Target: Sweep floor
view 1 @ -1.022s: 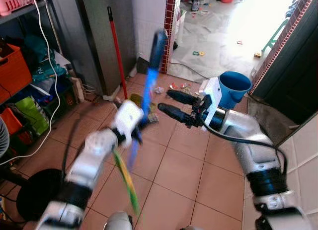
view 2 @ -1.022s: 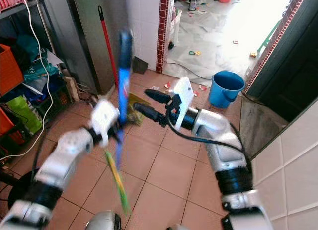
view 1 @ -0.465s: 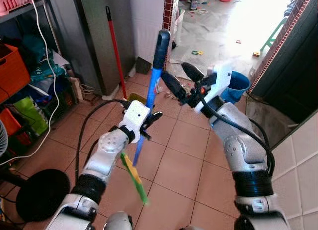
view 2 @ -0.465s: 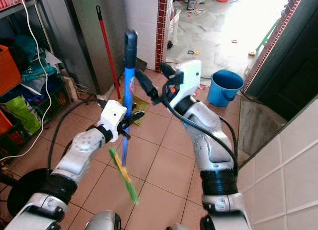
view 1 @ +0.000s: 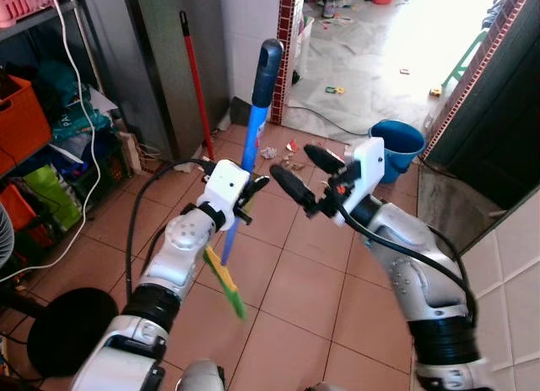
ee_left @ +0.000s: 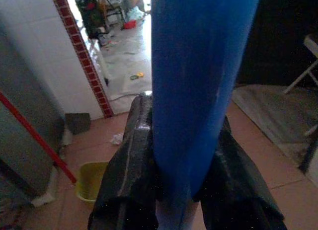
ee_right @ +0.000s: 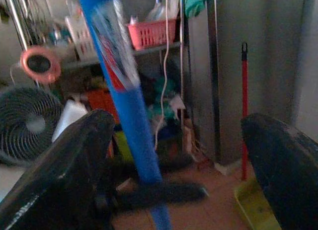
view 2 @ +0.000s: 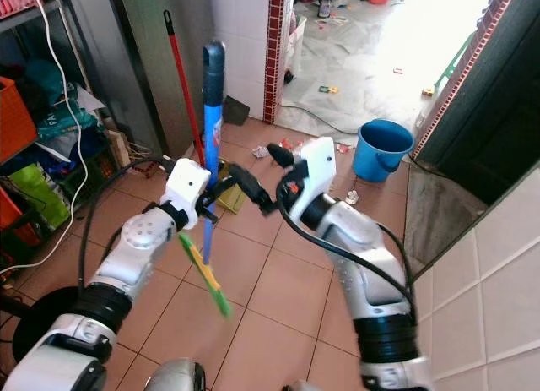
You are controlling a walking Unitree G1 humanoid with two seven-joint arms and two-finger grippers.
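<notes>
the left hand [view 1: 242, 201] is clamped on the blue broom [view 1: 253, 125], held upright; the right hand [view 1: 297, 173] reaches for it, fingers apart. litter [view 1: 291, 151] remains on the floor [view 1: 295, 281]; sweeping seems barely begun.

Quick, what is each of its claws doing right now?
Left gripper: closed around the blue broom handle, holding it upright.
Right gripper: open, holding nothing, beside the handle.
</notes>
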